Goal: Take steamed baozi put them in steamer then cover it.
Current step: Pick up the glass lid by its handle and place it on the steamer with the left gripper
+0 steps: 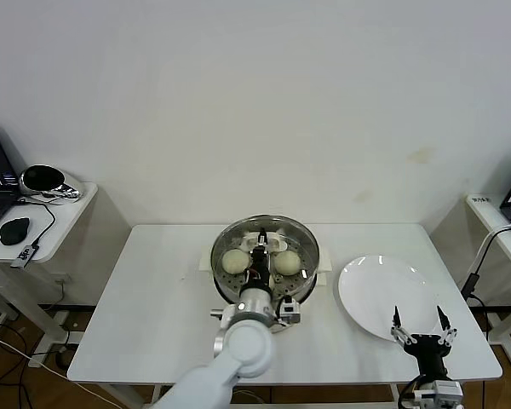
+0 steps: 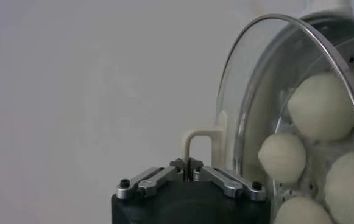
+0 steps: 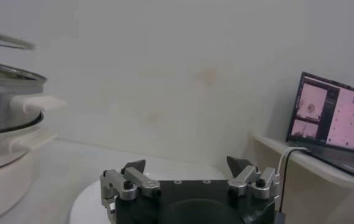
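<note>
The steamer [image 1: 311, 243] stands at the table's middle back, also at the edge of the right wrist view [image 3: 0, 103]. Several steamed baozi [image 2: 323, 106] lie inside on its tray; two show in the head view [image 1: 234, 261], either side of my arm. My left gripper [image 2: 187, 165] is shut on the cream handle [image 2: 202, 139] of the glass cover [image 2: 250, 91]. The cover's rim [image 3: 6, 41] hangs a little above the pot's rim, not resting on it. My right gripper [image 1: 423, 328] stands open and empty over the near edge of the white plate [image 1: 383, 294].
The plate holds nothing and lies right of the steamer. A side table [image 1: 34, 226] with a mouse and a laptop stands at the far left. Another laptop [image 3: 332, 115] sits on a shelf at the far right. A white wall runs behind the table.
</note>
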You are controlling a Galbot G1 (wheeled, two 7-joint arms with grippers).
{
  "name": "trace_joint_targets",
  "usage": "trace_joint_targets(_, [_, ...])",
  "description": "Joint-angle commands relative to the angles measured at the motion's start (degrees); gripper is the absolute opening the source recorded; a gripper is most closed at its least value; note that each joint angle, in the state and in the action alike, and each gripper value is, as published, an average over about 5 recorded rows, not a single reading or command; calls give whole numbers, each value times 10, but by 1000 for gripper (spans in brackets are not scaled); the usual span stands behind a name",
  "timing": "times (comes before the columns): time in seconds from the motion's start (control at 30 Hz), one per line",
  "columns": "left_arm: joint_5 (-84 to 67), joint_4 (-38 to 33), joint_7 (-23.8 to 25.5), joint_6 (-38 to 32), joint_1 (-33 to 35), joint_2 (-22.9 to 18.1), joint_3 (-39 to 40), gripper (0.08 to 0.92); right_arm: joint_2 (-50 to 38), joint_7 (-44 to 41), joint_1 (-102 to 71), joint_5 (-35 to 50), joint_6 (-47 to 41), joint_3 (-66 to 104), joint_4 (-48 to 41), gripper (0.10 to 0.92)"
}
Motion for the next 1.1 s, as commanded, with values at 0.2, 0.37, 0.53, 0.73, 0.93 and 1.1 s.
trace_joint_targets(0.2, [50, 58, 14, 5, -15, -18, 5, 123, -2, -1, -1, -2, 3, -1, -1, 823])
trace_joint_targets(0.37, [49, 63, 10, 3, -13, -22, 1, 123, -2, -1, -2, -3, 4, -4, -2, 823])
trace_joint_targets(0.53, [47, 64, 8, 2, -15, -28, -1, 123, -1, -2, -3, -4, 5, -5, -2, 823])
trace_joint_targets(0.73, [44, 65, 4, 2, -13, -32, -1, 123, -1, -3, -5, -5, 7, -5, -2, 823])
trace_joint_targets(0.93, [39, 65, -4, 2, -13, -36, 0, 123, -1, -4, -5, -6, 8, -7, -2, 823])
trace_joint_targets(1.1, [38, 72, -12, 2, -11, -39, -1, 123, -1, -4, -6, -6, 9, -8, -2, 823])
